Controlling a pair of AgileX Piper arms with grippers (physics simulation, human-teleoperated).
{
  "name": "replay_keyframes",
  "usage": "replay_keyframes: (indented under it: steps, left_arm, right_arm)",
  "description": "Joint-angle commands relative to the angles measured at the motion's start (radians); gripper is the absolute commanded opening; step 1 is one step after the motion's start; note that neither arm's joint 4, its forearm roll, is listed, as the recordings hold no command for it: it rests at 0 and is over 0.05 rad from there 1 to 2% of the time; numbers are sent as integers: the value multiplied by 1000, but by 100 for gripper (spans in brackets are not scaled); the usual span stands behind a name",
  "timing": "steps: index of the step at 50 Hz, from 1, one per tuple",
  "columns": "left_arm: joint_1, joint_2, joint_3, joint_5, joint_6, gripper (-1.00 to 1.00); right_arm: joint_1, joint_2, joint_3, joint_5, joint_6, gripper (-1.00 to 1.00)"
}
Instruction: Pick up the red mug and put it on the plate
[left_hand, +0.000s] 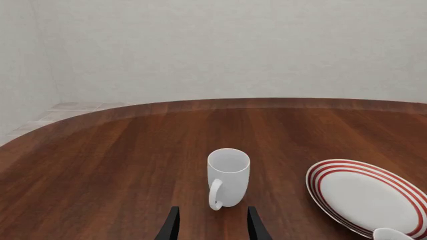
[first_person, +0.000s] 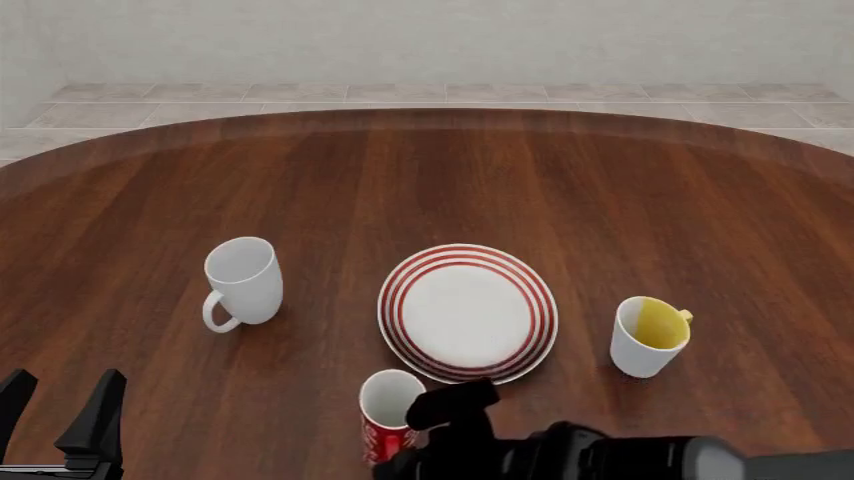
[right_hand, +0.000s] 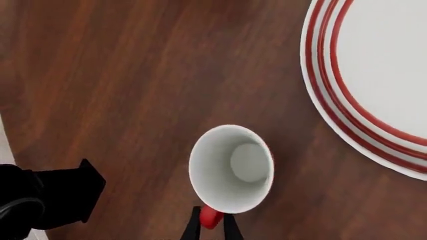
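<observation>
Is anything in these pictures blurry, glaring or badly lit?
Front view: even, soft light, all sharp; only faint shadows beside the white mug and the yellow-lined mug. Left wrist view: the table shows a mild sheen, no harsh glare. Right wrist view: the red mug and the plate look somewhat blurry up close.

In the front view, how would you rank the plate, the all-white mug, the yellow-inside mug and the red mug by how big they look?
1. The plate, clearly the widest.
2. The all-white mug and the mug with the yellow interior look about alike; I would not rank them.
The red mug is partly hidden by the right gripper, so its size is unsure.
</observation>
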Motion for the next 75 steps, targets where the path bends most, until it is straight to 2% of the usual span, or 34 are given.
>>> replay_keyframes:
  steps: [1,4,5,7,10,12,13,17,20,23,28,29,31,33,37,44,61,63,68,75]
  left_arm:
    - [0,0,0,0,0,100]
    - [0,0,0,0,0,100]
    - [0,0,0,0,0,100]
    - [0,0,0,0,0,100]
    - [0,0,0,0,0,100]
    - [0,0,0,0,0,100]
    - [0,0,0,0,0,100]
    - [0,0,0,0,0,100]
    - [0,0,0,0,0,100]
    - [0,0,0,0,0,100]
    - [0,0,0,0,0,100]
    - [0,0,0,0,0,100]
    - [0,0,0,0,0,100]
    - [0,0,0,0,0,100]
    - [0,0,0,0,0,100]
    - [0,0,0,0,0,100]
    - [0,0,0,0,0,100]
    - [0,0,0,0,0,100]
    - [0,0,0,0,0,100]
    - [0,0,0,0,0,100]
  right_arm:
    - [-47,-27,15,28,-26,-100]
    - [-50,-52,-1,44,-59,-100]
    - [-78,-76,11,54,-74,-100]
    - [-77,-78,5,60,-77,-100]
    - [-84,-119,-19,92,-123,-100]
    - [-112,-167,-30,124,-187,-100]
    - [-106,-172,-38,130,-182,-100]
    - [-173,-270,-36,180,-262,-100]
    - [-212,-336,-41,219,-299,-100]
    - [-229,-381,-68,259,-350,-100]
    - [-236,-413,-99,300,-379,-100]
    - [-242,-426,-111,313,-409,-100]
    - [-251,-439,-116,325,-413,-100]
    - [-268,-466,-134,349,-457,-100]
    - [-296,-492,-161,381,-491,-100]
    - [-322,-488,-182,386,-531,-100]
    - [-386,-418,-169,324,-567,-100]
    - [-384,-403,-167,314,-557,-100]
    - [-407,-379,-165,295,-588,-100]
    - [-441,-353,-155,270,-589,-100]
